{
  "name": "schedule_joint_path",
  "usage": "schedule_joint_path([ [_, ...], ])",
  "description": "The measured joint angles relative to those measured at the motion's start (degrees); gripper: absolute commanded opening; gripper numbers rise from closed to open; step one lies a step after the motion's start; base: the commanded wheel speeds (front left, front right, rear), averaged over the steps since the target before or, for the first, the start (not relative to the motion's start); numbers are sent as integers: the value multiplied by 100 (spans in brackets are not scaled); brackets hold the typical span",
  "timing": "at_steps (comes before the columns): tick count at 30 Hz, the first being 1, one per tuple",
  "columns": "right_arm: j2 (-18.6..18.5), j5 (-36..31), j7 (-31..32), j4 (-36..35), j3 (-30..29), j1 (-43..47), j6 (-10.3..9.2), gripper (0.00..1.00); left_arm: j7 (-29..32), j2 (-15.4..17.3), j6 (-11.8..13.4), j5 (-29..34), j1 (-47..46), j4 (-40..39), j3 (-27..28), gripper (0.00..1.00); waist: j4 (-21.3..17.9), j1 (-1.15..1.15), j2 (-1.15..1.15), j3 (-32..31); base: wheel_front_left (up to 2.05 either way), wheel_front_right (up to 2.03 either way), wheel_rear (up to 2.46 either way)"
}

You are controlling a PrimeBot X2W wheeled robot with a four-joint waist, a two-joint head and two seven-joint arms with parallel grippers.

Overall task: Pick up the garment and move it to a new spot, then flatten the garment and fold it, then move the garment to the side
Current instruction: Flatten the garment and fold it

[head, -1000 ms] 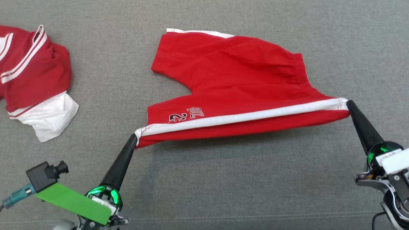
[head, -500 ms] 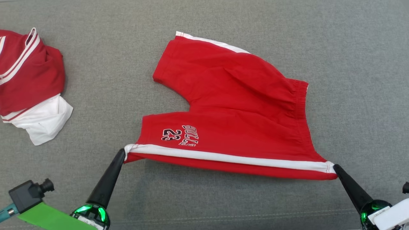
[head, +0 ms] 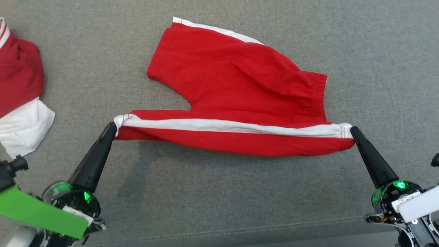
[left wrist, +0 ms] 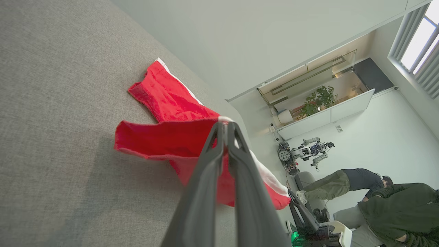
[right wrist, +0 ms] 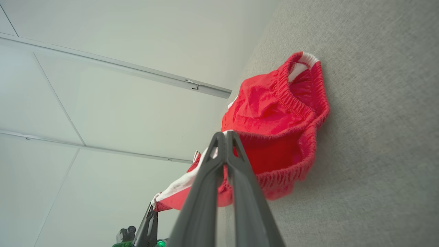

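Left hand, right hand, each clamped on red shorts, second garment cut off at frame edge

right gripper pinched on red shorts at white stripe; elastic waistband gapes at 2 o'clock on grey fabric; left gripper at 7 o'clock grips other end

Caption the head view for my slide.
Left pincer and right pincer grip the red shorts by the white stripe, that edge taut above the grey surface.
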Motion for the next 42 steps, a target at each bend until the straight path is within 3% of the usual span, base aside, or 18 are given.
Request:
schedule_joint_path([
  [13,609,-319,-435,23,13,-1067,-38,0,694,-41,391,130,-1789,-16,-134,0,-296,0,0,702,0,0,0],
  [20,818,-412,-706,368,-179,-1545,-255,0,1025,-132,605,457,-2880,567,-182,0,-404,0,0,1143,0,0,0],
  [30,973,-647,-879,818,-168,-2333,-420,0,1367,-706,676,578,-4136,1468,-541,0,-385,0,0,1651,0,0,0],
  [42,1027,-834,-870,1194,92,-2860,-428,0,1631,-1160,646,876,-5101,2565,-854,0,-416,0,0,1849,0,0,0],
])
